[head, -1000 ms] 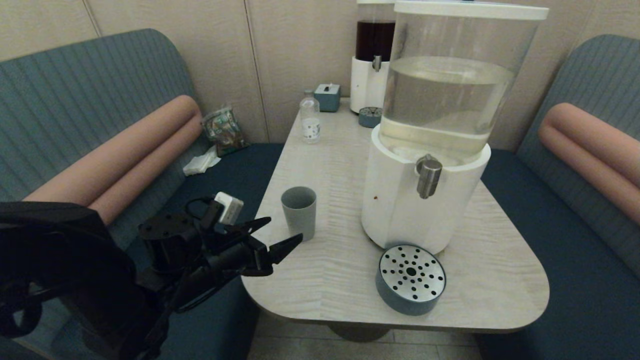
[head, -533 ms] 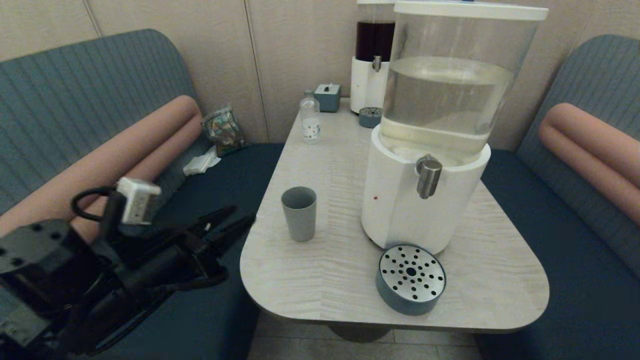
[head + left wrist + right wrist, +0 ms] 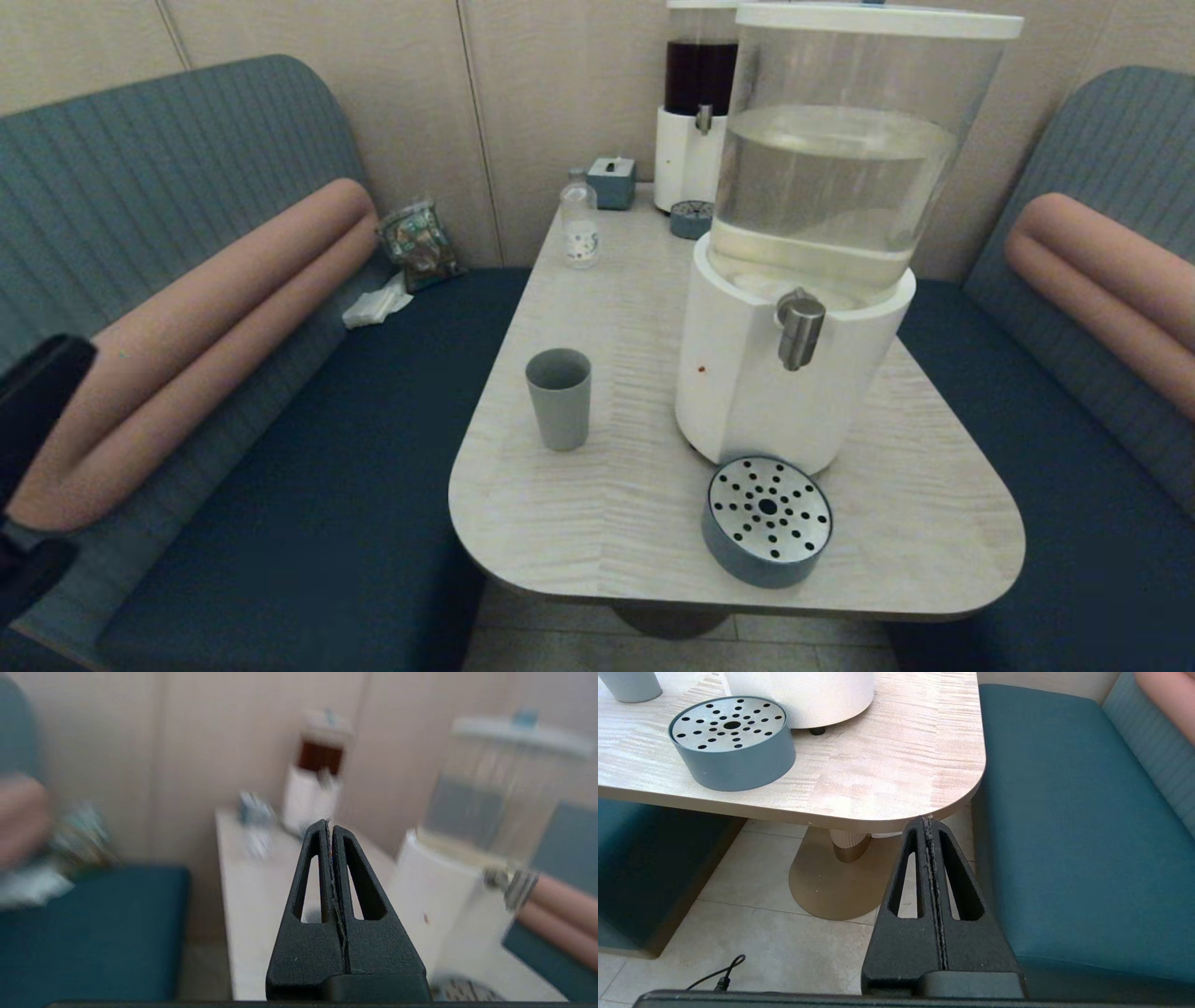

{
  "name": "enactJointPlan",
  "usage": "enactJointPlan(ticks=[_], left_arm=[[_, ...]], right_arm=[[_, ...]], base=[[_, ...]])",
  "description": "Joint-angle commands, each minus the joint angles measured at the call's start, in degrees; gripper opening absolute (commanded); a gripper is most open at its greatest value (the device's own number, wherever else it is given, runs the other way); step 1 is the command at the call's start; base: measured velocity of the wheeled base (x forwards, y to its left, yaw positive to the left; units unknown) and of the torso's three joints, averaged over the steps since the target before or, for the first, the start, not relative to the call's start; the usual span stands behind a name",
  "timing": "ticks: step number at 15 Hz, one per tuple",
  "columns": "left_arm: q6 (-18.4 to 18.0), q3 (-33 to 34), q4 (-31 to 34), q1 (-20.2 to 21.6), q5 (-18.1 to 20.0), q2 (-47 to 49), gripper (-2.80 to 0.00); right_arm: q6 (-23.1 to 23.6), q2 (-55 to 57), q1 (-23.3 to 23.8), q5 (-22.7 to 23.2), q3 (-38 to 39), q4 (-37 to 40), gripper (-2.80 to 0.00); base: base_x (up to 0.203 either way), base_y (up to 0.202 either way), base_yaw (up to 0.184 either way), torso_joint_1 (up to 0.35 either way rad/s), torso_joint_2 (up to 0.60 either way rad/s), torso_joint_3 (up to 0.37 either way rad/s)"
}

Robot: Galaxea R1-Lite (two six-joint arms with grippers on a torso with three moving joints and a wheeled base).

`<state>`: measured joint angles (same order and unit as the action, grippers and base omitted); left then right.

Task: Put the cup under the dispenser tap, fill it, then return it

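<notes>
The grey-blue cup (image 3: 559,399) stands upright on the table (image 3: 607,523), left of the big white-based dispenser (image 3: 794,373). The steel dispenser tap (image 3: 799,329) juts out over the round perforated drip tray (image 3: 766,521), which holds nothing. My left gripper (image 3: 331,828) is shut and empty, pulled back off the table's left side; only a dark piece of that arm (image 3: 33,411) shows at the head view's left edge. My right gripper (image 3: 928,822) is shut and empty, parked low by the table's near right corner.
At the back of the table stand a small clear bottle (image 3: 579,224), a teal box (image 3: 611,181) and the dark-red-liquid dispenser (image 3: 695,112) with its own small tray (image 3: 691,218). Blue benches flank the table; a packet (image 3: 417,243) and tissue (image 3: 375,304) lie on the left one.
My left arm has drawn back from beside the cup, up and to the left, almost out of the head view. The cup has not moved.
</notes>
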<state>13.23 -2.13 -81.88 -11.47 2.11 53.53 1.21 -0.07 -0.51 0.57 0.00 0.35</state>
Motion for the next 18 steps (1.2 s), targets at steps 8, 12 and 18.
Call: enactJointPlan(ticks=[8, 12, 18], left_arm=[[-8.68, -5.61, 67.81, 10.38, 3.88, -51.09, -2.8], [-15.04, 2.11, 77.45, 11.41, 0.09, -53.52, -2.8], [-14.37, 2.22, 82.23, 11.47, -2.2, -53.53, -2.8]], right_arm=[[0.02, -0.19, -0.02, 0.04, 0.08, 0.01, -2.8], [0.02, -0.19, -0.02, 0.04, 0.0, 0.01, -2.8], [0.02, -0.19, -0.02, 0.04, 0.0, 0.01, -2.8]], base=[[0.0, 0.0, 0.0, 0.0, 0.0, 0.0], [0.0, 0.0, 0.0, 0.0, 0.0, 0.0], [0.0, 0.0, 0.0, 0.0, 0.0, 0.0]])
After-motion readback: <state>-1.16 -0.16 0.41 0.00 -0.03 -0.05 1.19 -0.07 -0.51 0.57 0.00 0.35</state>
